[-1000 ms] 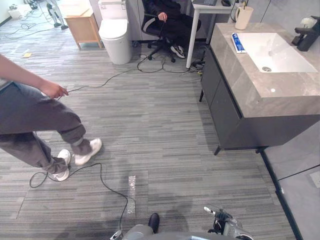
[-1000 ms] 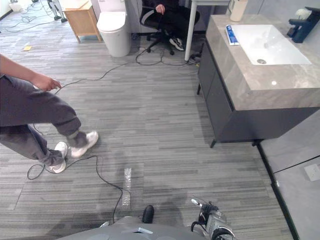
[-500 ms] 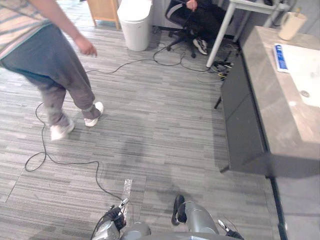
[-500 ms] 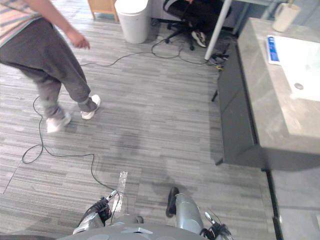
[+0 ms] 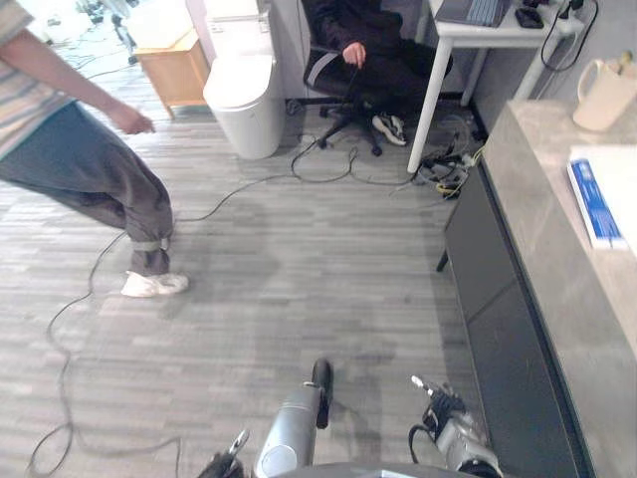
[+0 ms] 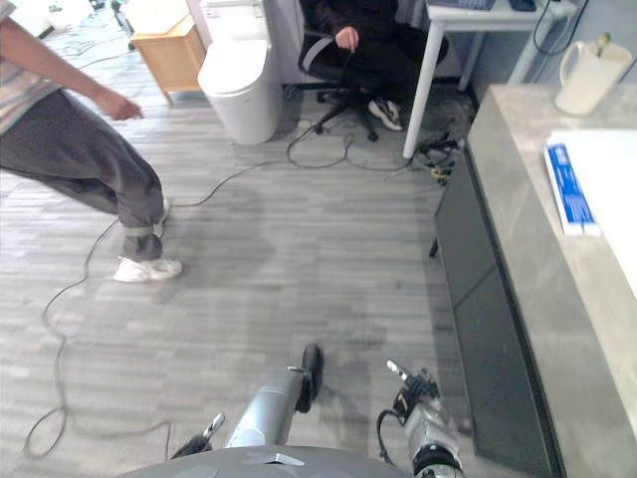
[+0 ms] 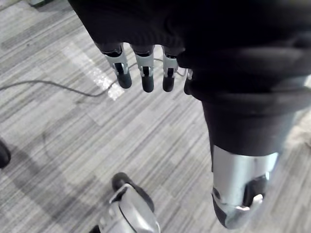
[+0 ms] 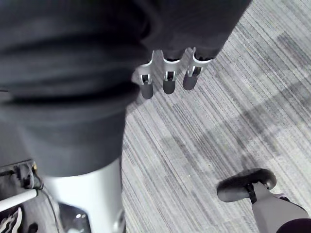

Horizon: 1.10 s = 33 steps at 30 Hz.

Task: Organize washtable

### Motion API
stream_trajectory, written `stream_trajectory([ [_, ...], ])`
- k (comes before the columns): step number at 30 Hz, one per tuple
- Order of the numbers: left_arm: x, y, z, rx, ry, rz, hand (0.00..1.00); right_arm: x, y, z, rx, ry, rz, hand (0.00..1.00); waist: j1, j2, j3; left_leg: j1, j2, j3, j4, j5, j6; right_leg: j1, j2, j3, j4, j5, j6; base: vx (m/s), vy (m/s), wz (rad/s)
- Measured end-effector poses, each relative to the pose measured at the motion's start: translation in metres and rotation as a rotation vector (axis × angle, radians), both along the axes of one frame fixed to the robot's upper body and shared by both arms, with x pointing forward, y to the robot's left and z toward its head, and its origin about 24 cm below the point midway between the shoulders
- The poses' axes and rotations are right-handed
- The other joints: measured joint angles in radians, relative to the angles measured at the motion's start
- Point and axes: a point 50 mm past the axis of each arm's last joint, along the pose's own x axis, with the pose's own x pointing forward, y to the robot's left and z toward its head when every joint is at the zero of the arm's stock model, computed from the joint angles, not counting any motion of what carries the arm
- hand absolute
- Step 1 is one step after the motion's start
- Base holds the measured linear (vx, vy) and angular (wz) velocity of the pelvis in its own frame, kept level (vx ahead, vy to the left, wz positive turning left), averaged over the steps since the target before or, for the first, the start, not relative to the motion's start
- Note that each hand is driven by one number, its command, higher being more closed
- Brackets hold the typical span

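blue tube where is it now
Eye views, right side: the blue flat tube lies atop the grey stone washtable, along the white basin's edge.

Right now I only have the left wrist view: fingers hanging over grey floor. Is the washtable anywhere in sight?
Observer: Yes. The head views show the grey washtable along the robot's right side.
Operator: Anything on it?
Observer: A blue-and-white tube lies flat beside the white basin.
Operator: And the right hand?
Observer: The right hand hangs over the floor, fingers straight, holding nothing.
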Motion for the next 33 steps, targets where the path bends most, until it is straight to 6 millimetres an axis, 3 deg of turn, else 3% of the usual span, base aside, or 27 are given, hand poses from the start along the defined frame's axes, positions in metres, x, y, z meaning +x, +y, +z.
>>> stream_trajectory([
  [1,0.002,0.004,0.001,0.009,-0.001,-0.003,0.0,-0.004,-0.004,-0.001,-0.003,0.005,-0.029,0.0,-0.004,-0.022,0.009,0.043,-0.021,0.011,0.015,-0.056,0.016,-0.085,-0.017,0.031,0.22,0.114,0.032,0.58,0.042,0.01],
  [2,0.007,0.005,0.001,0.011,-0.004,-0.009,0.0,-0.008,-0.009,-0.001,-0.01,0.012,-0.051,0.0,-0.012,-0.027,0.015,0.116,-0.039,0.003,0.005,-0.085,0.028,-0.185,-0.026,0.058,0.466,0.265,0.052,0.47,0.058,0.02],
  [4,0.016,0.003,0.003,0.012,-0.031,-0.021,0.0,-0.02,-0.014,-0.004,-0.02,0.037,-0.053,0.0,-0.02,-0.018,0.025,0.266,-0.055,-0.012,-0.025,-0.1,0.049,-0.292,-0.046,0.037,0.747,0.269,0.05,0.23,0.043,0.12],
  [6,0.023,-0.006,0.003,-0.005,-0.053,-0.05,0.0,-0.038,-0.014,-0.009,-0.017,0.079,-0.046,0.0,-0.039,0.022,0.021,0.413,-0.043,-0.064,-0.083,-0.103,0.053,-0.383,-0.044,-0.016,0.836,0.235,0.002,0.03,0.038,0.28],
  [7,0.031,-0.012,0.003,-0.019,-0.076,-0.061,0.0,-0.047,-0.019,-0.009,-0.038,0.089,-0.038,0.0,-0.047,0.037,0.001,0.473,-0.028,-0.085,-0.13,-0.104,0.055,-0.464,-0.048,-0.05,0.813,0.2,0.005,-0.09,0.05,0.44],
  [9,0.053,-0.017,0.007,-0.028,-0.135,-0.076,0.0,-0.051,-0.019,-0.009,-0.04,0.093,-0.043,0.0,-0.073,0.035,0.005,0.552,-0.009,-0.128,-0.171,-0.135,0.077,-0.558,-0.041,-0.082,0.688,0.15,0.003,-0.18,0.06,0.78],
  [11,0.065,-0.021,0.01,-0.038,-0.166,-0.086,0.0,-0.053,-0.021,-0.009,-0.032,0.092,-0.076,0.0,-0.095,0.035,0.005,0.58,0.025,-0.165,-0.188,-0.214,0.025,-0.593,-0.049,-0.145,0.407,0.15,0.03,-0.34,0.048,0.89],
  [12,0.068,-0.02,0.012,-0.032,-0.191,-0.076,0.0,-0.062,-0.016,-0.015,-0.008,0.135,-0.089,0.0,-0.082,-0.007,0.001,0.636,0.019,-0.167,-0.231,-0.291,-0.018,-0.559,-0.083,-0.231,0.04,0.284,0.026,-0.41,-0.036,0.57],
  [13,0.067,-0.017,0.012,-0.026,-0.19,-0.062,0.0,-0.064,-0.014,-0.016,0.004,0.146,-0.093,0.0,-0.081,-0.017,0.004,0.66,0.015,-0.169,-0.234,-0.313,-0.026,-0.553,-0.085,-0.236,0.019,0.3,-0.067,-0.32,-0.14,0.25],
  [14,0.061,-0.02,0.009,-0.039,-0.169,-0.045,0.0,-0.06,-0.017,-0.016,0.002,0.148,-0.081,0.0,-0.078,0.014,-0.003,0.683,0.046,-0.175,-0.224,-0.326,-0.031,-0.535,-0.06,-0.243,0.049,0.271,-0.07,-0.03,-0.257,-0.11],
  [15,0.041,-0.023,0.004,-0.039,-0.113,-0.049,0.0,-0.056,-0.021,-0.015,-0.015,0.148,-0.05,0.0,-0.081,0.045,-0.026,0.672,0.073,-0.183,-0.152,-0.325,-0.032,-0.517,-0.027,-0.245,0.046,0.203,-0.084,0.07,-0.256,-0.15],
  [17,0.035,-0.024,0.003,-0.041,-0.099,-0.046,0.0,-0.052,-0.024,-0.013,-0.025,0.143,-0.041,0.0,-0.083,0.066,-0.033,0.62,0.091,-0.209,0.004,-0.323,-0.051,-0.484,0.0,-0.263,0.037,0.167,-0.089,0.06,-0.209,0.09],
  [18,0.033,-0.024,0.003,-0.041,-0.094,-0.039,0.0,-0.052,-0.025,-0.013,-0.029,0.144,-0.034,0.0,-0.084,0.072,-0.036,0.584,0.095,-0.215,0.093,-0.313,-0.081,-0.468,0.013,-0.268,0.028,0.158,-0.097,0.21,-0.256,0.1],
  [19,0.029,-0.024,0.002,-0.045,-0.084,-0.016,0.0,-0.047,-0.025,-0.012,-0.038,0.138,-0.002,0.0,-0.078,0.08,-0.031,0.492,0.104,-0.234,0.301,-0.249,-0.172,-0.427,0.043,-0.271,-0.004,0.148,-0.112,0.37,-0.276,-0.15],
  [20,0.022,-0.02,0.001,-0.043,-0.077,0.017,0.0,-0.04,-0.022,-0.011,-0.039,0.122,0.03,0.0,-0.064,0.08,-0.023,0.407,0.123,-0.234,0.478,-0.24,-0.19,-0.379,0.076,-0.262,-0.04,0.14,-0.125,0.38,-0.261,-0.31],
  [21,0.022,-0.018,0.002,-0.037,-0.078,0.016,0.0,-0.036,-0.019,-0.011,-0.034,0.115,0.048,0.0,-0.059,0.085,-0.022,0.379,0.132,-0.225,0.531,-0.244,-0.183,-0.354,0.085,-0.258,-0.054,0.136,-0.132,0.34,-0.212,-0.48],
  [22,0.02,-0.013,0.002,-0.025,-0.074,0.008,0.0,-0.028,-0.01,-0.011,-0.017,0.102,0.078,0.0,-0.051,0.067,-0.013,0.328,0.141,-0.205,0.579,-0.257,-0.163,-0.308,0.094,-0.245,-0.078,0.128,-0.142,0.19,-0.141,-0.45],
  [24,0.019,-0.013,0.002,-0.025,-0.073,0.007,0.0,-0.019,0.001,-0.01,0.018,0.083,0.103,0.0,-0.043,0.056,-0.006,0.28,0.155,-0.146,0.509,-0.291,-0.14,-0.242,0.09,-0.218,-0.124,0.13,-0.139,0.01,-0.04,-0.46],
  [26,0.015,-0.016,0.001,-0.034,-0.063,0.009,0.0,-0.016,0.005,-0.01,0.037,0.068,0.093,0.0,-0.029,0.061,-0.009,0.281,0.157,-0.105,0.187,-0.305,-0.141,-0.197,0.087,-0.18,-0.174,0.137,-0.116,-0.17,0.095,-0.54],
  [27,0.013,-0.018,0.001,-0.038,-0.057,0.01,0.0,-0.016,0.006,-0.01,0.036,0.065,0.093,0.0,-0.032,0.069,-0.014,0.288,0.156,-0.11,0.06,-0.261,-0.135,-0.197,0.089,-0.176,-0.175,0.13,-0.103,-0.17,0.179,-0.36],
  [28,0.009,-0.022,-0.001,-0.051,-0.037,0.006,0.0,-0.017,0.004,-0.01,0.032,0.069,0.088,0.0,-0.036,0.093,-0.025,0.287,0.154,-0.134,-0.068,-0.143,-0.141,-0.2,0.097,-0.168,-0.166,0.108,-0.08,0.02,0.152,-0.25],
  [30,0.01,-0.016,-0.001,-0.038,-0.029,0.004,0.0,-0.025,0.01,-0.013,0.052,0.088,0.076,0.0,-0.035,0.061,-0.026,0.345,0.12,-0.103,-0.124,-0.133,-0.125,-0.185,0.052,-0.144,-0.152,0.095,-0.053,0.17,0.107,-0.18],
  [31,-0.003,-0.004,-0.002,-0.013,0.015,-0.11,0.0,-0.044,0.002,-0.019,0.08,0.137,0.013,0.0,-0.036,0.003,-0.019,0.565,-0.035,-0.084,-0.518,0.038,-0.042,-0.13,-0.082,-0.093,-0.238,0.107,0.038,0.09,0.034,-0.05],
  [33,-0.003,-0.004,-0.002,-0.013,0.015,-0.11,0.0,-0.044,0.002,-0.019,0.08,0.137,0.013,0.0,-0.036,0.003,-0.019,0.565,-0.035,-0.084,-0.518,0.038,-0.042,-0.13,-0.082,-0.093,-0.238,0.107,0.038,0.0,0.0,0.0],
])
